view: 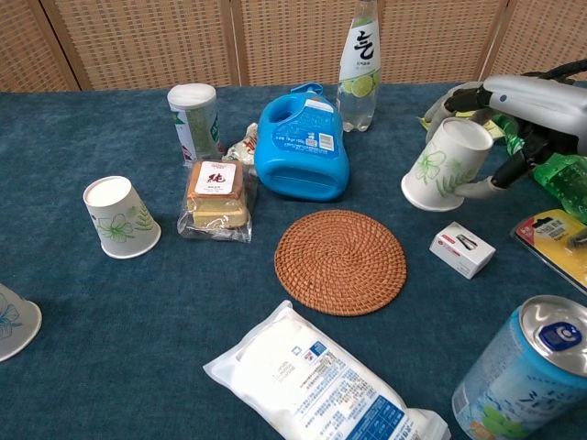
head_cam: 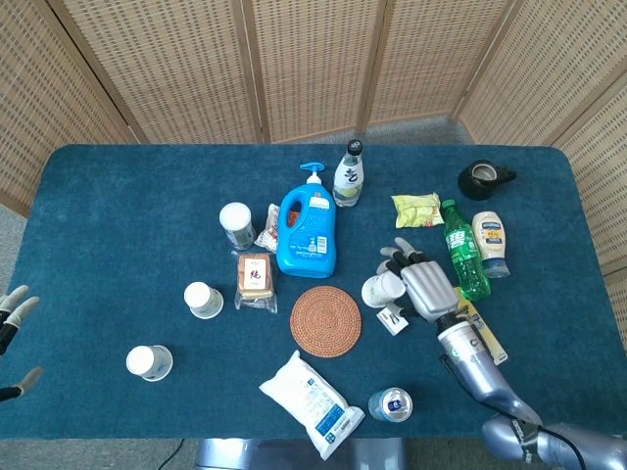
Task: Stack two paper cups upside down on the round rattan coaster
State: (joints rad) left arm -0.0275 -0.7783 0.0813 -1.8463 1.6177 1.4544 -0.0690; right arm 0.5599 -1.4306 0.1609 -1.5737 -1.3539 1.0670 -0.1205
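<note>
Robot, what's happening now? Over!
Right robot hand holds paper cup, tilted, lifted. Left robot hand open, idle. Rattan coaster bare; small white box beside it.

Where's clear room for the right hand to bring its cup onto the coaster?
The right hand holds a paper cup tilted, off the cloth. The round rattan coaster is bare, with open cloth between it and the small white box. Behind the coaster it is crowded: blue detergent jug, snack pack.

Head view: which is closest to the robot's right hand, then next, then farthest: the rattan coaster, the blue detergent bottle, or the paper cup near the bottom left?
From the right hand:
1. Round rattan coaster, just to its left.
2. Blue detergent bottle, further left and toward the back.
3. Paper cup, far across the table near the front left edge.
</note>
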